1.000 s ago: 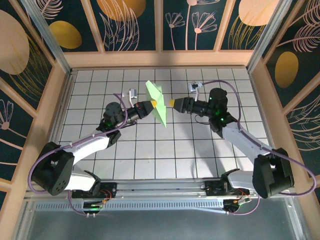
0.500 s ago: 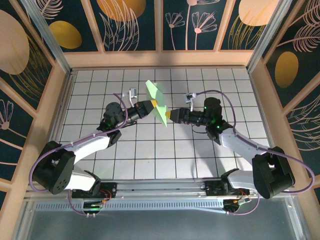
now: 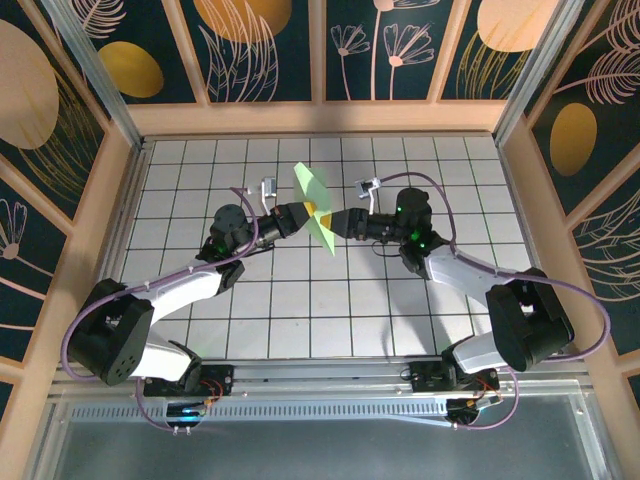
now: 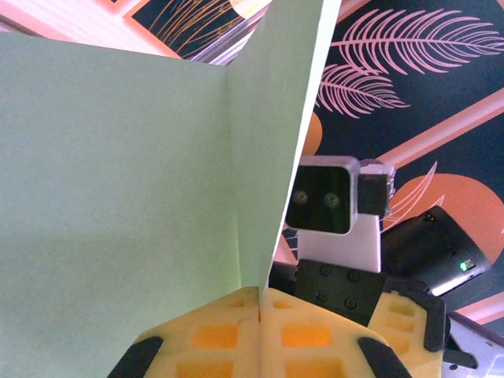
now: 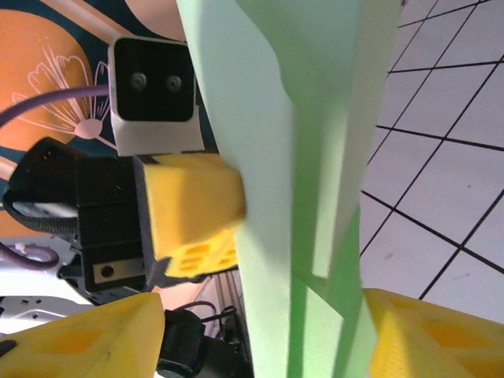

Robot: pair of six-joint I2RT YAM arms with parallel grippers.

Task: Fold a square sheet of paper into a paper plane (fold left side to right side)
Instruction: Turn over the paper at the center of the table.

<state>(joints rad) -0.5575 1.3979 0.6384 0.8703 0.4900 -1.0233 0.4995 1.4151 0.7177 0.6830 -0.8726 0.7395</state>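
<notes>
Left wrist: left gripper (image 4: 260, 305) clamps paper plane (image 4: 118, 197).

My top camera looks steeply down from behind the rig, taking in the whole table (image 3: 300, 300) from afar. Each wrist camera sits right against the sheet of paper (image 4: 118, 197), facing the other across it; all three views share that sheet.

Paper (image 4: 118, 197): top and left cut off, left wrist view.
Right gripper (image 5: 264, 335): fingers (image 5: 87, 339) cut by bottom edge.
Paper, top view: layers too small to tell.
</notes>
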